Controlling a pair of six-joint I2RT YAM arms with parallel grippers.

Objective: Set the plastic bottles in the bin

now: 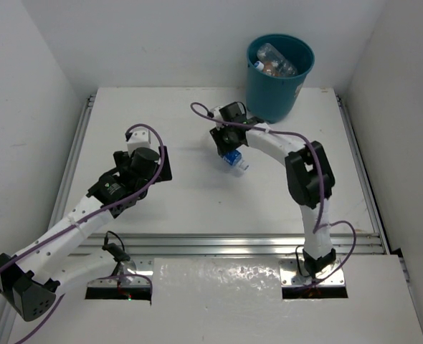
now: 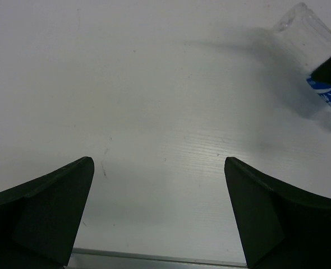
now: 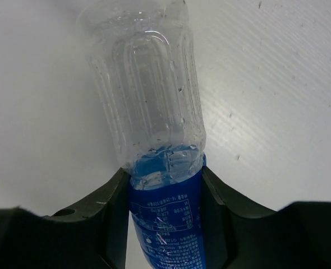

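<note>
My right gripper [image 1: 230, 147] is shut on a clear bottle with a blue label [image 3: 160, 145], its fingers [image 3: 106, 210] clamped on the label. In the top view the bottle [image 1: 235, 160] hangs over the table's middle, a short way in front of the bin. The same bottle shows at the upper right of the left wrist view [image 2: 314, 45]. The teal-blue bin [image 1: 279, 77] stands at the back right and holds several bottles [image 1: 274, 61], clear and orange. My left gripper [image 1: 153, 167] is open and empty over bare table, left of the held bottle; its fingers [image 2: 53, 216] stand wide apart.
White walls close in the table on the left, back and right. A metal rail [image 1: 233, 242] runs across the near side and another along the left edge [image 1: 75, 154]. The right arm's elbow [image 1: 308, 175] stands between the bin and its base.
</note>
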